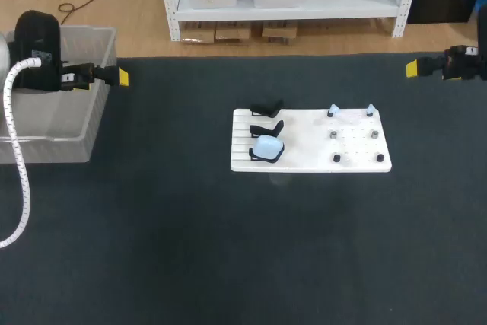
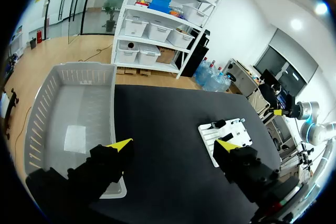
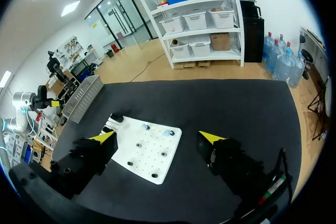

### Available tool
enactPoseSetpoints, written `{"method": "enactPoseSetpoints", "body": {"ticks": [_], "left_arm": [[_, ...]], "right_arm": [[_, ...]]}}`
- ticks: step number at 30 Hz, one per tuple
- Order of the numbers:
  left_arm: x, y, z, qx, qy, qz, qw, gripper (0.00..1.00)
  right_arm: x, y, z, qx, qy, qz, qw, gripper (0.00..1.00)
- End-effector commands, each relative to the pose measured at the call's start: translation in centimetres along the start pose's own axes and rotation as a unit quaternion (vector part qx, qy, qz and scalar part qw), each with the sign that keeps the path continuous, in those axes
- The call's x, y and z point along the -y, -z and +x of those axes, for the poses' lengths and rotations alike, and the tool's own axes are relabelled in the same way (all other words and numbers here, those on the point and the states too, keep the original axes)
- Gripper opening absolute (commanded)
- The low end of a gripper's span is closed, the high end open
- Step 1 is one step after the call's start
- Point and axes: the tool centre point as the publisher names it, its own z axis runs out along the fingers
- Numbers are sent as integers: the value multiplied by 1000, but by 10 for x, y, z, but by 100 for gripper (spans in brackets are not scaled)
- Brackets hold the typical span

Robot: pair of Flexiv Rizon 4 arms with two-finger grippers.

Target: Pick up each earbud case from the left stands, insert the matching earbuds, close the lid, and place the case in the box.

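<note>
At the table's far corners, our left gripper [image 2: 173, 146] and right gripper [image 3: 157, 137] hang with yellow-tipped fingers spread, empty. On the white board [image 1: 304, 160] a rounded pale-blue earbud case [image 1: 267, 146] sits in one of three black stands [image 1: 266, 129]; a ribbed clear bin [image 1: 85, 136] lies beside our left gripper.

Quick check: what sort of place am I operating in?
Probably a robotics test bench: a dark-covered table, a white fixture board carrying an earbud case, and a clear box at the left edge.
</note>
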Motion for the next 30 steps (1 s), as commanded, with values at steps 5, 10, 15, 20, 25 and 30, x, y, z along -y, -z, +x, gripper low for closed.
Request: {"method": "enactPoseSetpoints", "body": {"ticks": [5, 10, 15, 20, 25, 30], "left_arm": [[1, 0, -1, -2, 0, -3, 1000, 100], [1, 0, -1, -2, 0, -3, 1000, 100], [1, 0, -1, -2, 0, -3, 1000, 100], [1, 0, -1, -2, 0, -3, 1000, 100], [4, 0, 0, -5, -12, 14, 1000, 100], [18, -1, -1, -1, -72, 49, 996, 100]], "right_arm": [[0, 0, 0, 0, 0, 0, 1000, 100], [0, 0, 0, 0, 0, 0, 1000, 100], [0, 0, 0, 0, 0, 0, 1000, 100], [0, 0, 0, 0, 0, 0, 1000, 100], [0, 0, 0, 0, 0, 0, 1000, 100], [0, 0, 0, 0, 0, 0, 1000, 100]]}}
